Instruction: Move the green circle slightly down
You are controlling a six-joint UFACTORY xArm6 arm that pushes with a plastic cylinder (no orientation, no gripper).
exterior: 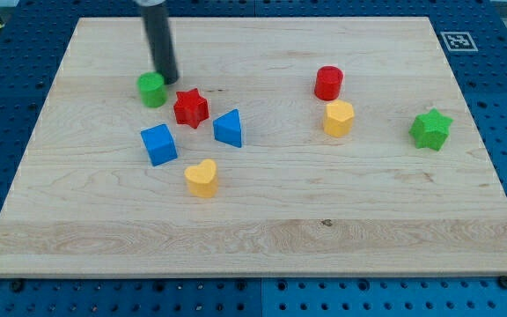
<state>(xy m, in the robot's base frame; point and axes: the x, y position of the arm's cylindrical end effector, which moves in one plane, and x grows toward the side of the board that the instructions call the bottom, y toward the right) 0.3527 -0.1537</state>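
The green circle (152,89) is a small green cylinder at the upper left of the wooden board (262,220). My tip (169,81) stands just to the upper right of it, touching or almost touching its edge. The dark rod rises from there to the view's top. A red star (190,107) lies close to the lower right of the green circle.
A blue triangle (229,129), a blue cube (158,144) and a yellow heart (202,178) lie below the red star. A red cylinder (328,83) and a yellow hexagon (339,118) sit right of centre. A green star (430,129) lies at the right.
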